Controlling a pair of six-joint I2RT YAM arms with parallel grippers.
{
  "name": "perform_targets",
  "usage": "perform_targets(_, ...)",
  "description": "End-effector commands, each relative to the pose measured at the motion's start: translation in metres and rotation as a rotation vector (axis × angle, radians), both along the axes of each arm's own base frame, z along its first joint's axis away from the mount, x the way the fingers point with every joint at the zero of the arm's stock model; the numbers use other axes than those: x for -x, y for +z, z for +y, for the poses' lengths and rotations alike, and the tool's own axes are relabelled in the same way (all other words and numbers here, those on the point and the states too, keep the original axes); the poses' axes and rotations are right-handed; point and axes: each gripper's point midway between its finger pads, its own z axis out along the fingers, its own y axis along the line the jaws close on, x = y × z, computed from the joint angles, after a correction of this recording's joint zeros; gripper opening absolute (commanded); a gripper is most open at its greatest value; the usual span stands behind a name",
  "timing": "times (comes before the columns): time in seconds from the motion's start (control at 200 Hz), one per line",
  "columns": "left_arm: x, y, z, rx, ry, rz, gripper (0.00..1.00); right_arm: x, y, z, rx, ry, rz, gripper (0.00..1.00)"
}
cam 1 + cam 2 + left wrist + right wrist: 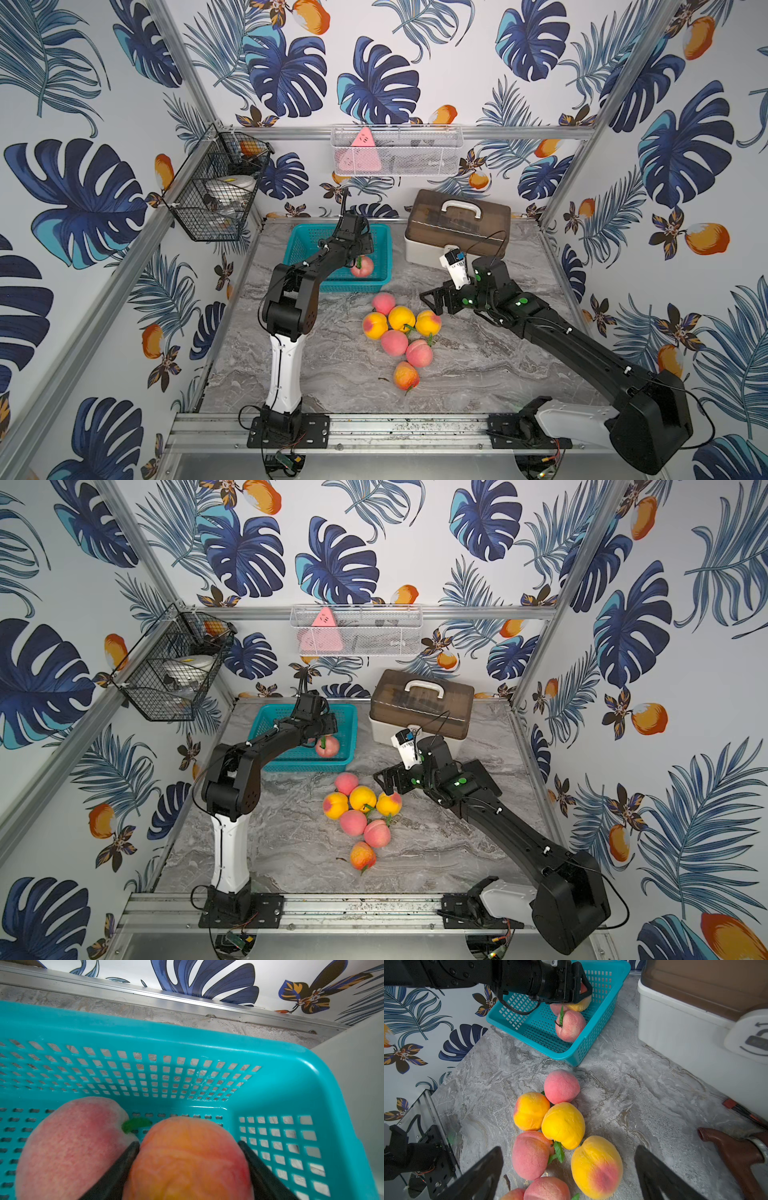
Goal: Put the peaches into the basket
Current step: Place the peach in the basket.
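**Basket.** Teal-blue rectangular plastic basket (384, 253) (351, 733) with lattice walls and a flared rim. It stands at the back left of the grey marble-patterned tabletop (332, 374), near the white storage box with a translucent brown lid and white handle (457, 226).

**Left gripper** (365, 249) (581, 987). It reaches down inside the basket. In the left wrist view its black fingers (124, 1163) are clamped on either side of an orange-yellow peach with a red blush (187, 1157). Whether that fruit touches the basket floor cannot be told.

**Fruit in the basket.**
- A pale pink peach (70, 1147) lies against the held fruit.
- A pink peach with a green leaf and stem (362, 267) (327, 746) (570, 1026) rests on the basket floor near the front right corner.

**Fruit on the tabletop.** Seven loose peaches (401, 318) (362, 798) sit mid-table in front of the basket, packed close together. Three are pink and four are yellow-orange with red blush. Some have small green leaves.

**Right gripper** (432, 302) (384, 781) (569, 1150). Its jaws are spread wide with nothing between them. It hangs above the tabletop just right of the cluster and points towards it.

**Fixtures.**
- A black wire basket (212, 195) is mounted on the left wall frame.
- A white mesh basket (415, 153) hangs on the rear rail and holds a pink triangular item (363, 139).
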Motion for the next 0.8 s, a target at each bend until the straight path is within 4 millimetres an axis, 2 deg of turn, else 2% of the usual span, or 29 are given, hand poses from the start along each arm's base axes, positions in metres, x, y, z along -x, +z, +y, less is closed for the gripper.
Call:
perform_targets(0.0, -0.005, 0.002, 0.006, -0.037, 0.009, -0.029, 0.59, 0.002, -0.003, 0.000, -0.006, -0.001, 0.018, 1.00)
perform_targets(0.28, -0.004, -0.007, 0.007, -0.056, 0.002, -0.016, 0.59, 0.003, -0.005, -0.002, -0.005, -0.009, 0.020, 1.00)
perform_targets(0.505, -0.005, -0.006, 0.006, -0.054, -0.003, -0.016, 0.61, 0.005, -0.006, -0.004, -0.003, -0.010, 0.021, 1.00)
perform_targets(0.796, -0.006, 0.003, 0.003, -0.048, -0.016, -0.029, 0.70, 0.006, -0.005, -0.008, -0.001, -0.018, 0.018, 1.00)
